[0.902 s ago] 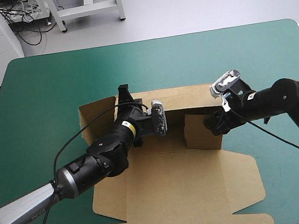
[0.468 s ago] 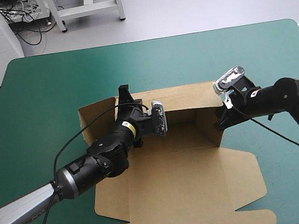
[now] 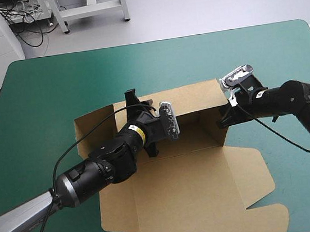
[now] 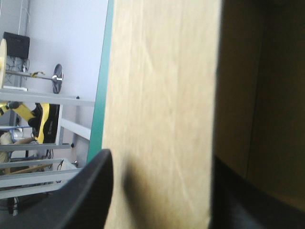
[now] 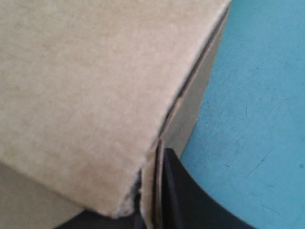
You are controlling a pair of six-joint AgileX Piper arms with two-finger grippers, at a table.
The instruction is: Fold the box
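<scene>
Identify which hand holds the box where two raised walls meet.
The right hand, at the box's far right corner; the left hand is opening around the far wall.

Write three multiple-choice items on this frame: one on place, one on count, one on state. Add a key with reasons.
1. Where does the right gripper meet the box?
A. at its near flat edge
B. at its far right corner, where two raised walls meet
C. nowhere

2. How many grippers hold the box?
A. none
B. one
C. two

3. How does the box's near panel lie?
A. flat on the table
B. upright
C. lifted clear of the table

Key:
1 B: the right wrist view shows a black finger against that corner's board.
2 B: only the right gripper holds it; the left gripper straddles the far wall, but is opening.
3 A: the high view shows it spread flat toward the table's near edge.
</scene>
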